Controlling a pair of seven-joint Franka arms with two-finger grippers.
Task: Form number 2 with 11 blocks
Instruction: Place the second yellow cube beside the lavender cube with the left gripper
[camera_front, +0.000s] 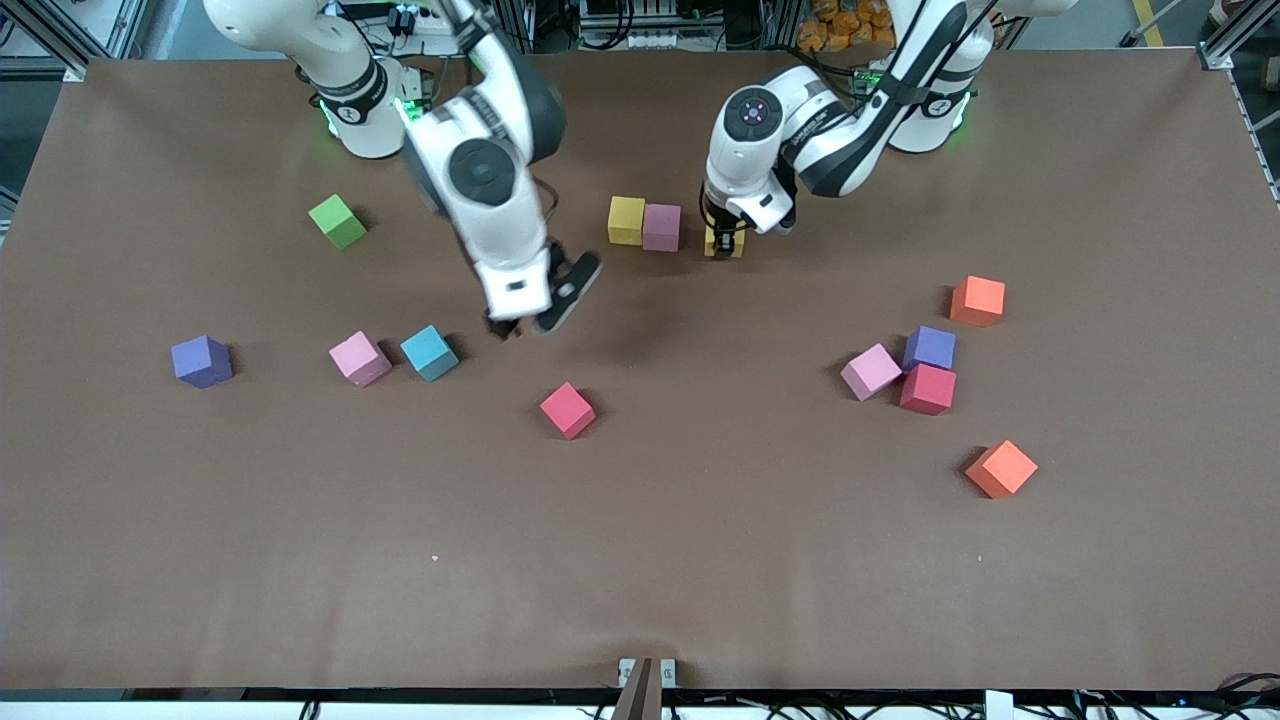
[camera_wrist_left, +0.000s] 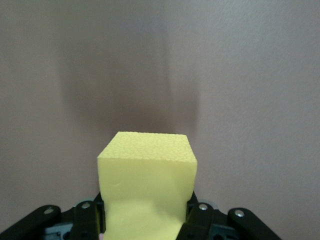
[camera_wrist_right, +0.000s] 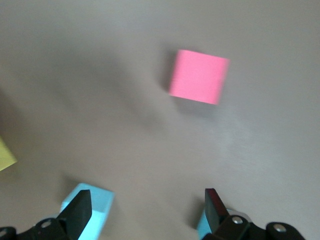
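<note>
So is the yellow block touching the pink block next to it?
Touching. The front view shows the yellow block and the pink block side by side with no table showing between them.

White arms, black joints, black claws

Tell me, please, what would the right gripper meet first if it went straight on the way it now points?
Probably bare table: the open right gripper points down over mat between the blue cube and red cube, though depth is unclear.

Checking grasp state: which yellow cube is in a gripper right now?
The yellow cube clamped in the left gripper, beside the pink cube. The other yellow cube sits free, touching that pink one.
</note>
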